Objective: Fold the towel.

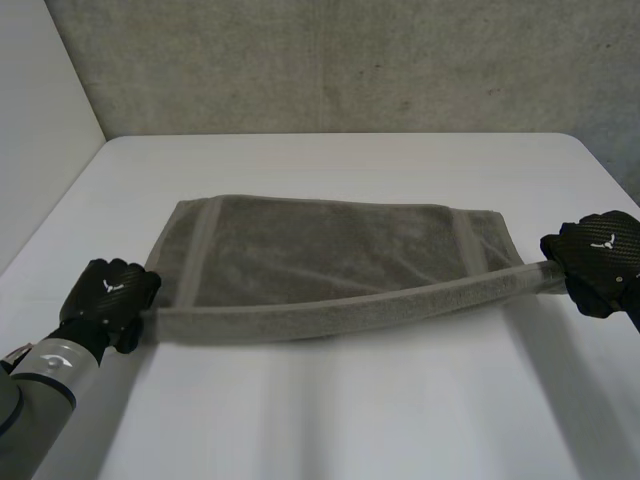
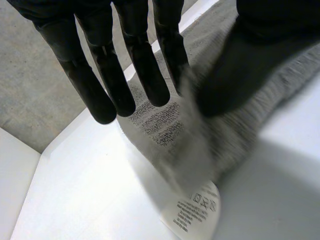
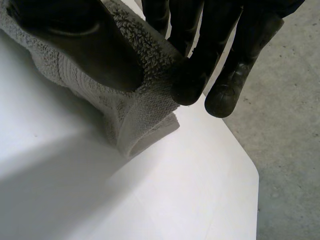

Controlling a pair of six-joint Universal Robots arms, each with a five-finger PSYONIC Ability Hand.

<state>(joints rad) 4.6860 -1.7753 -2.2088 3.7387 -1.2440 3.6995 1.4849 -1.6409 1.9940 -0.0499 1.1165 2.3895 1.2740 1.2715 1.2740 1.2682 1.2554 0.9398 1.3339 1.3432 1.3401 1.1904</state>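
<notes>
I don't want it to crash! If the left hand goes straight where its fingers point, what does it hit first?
Probably the towel: the left hand pinches its near corner, and its fingers point across the flat part on the table. Height is unclear.

White table [image 1: 330, 430]; grey towel [image 1: 320, 250] spread on it, near edge raised

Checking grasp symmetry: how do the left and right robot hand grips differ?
The left robot hand pinches the towel at its left corner, most fingers straight and clear; the right robot hand pinches the right corner, fingers backing the cloth. Both hold its near edge up.
</notes>
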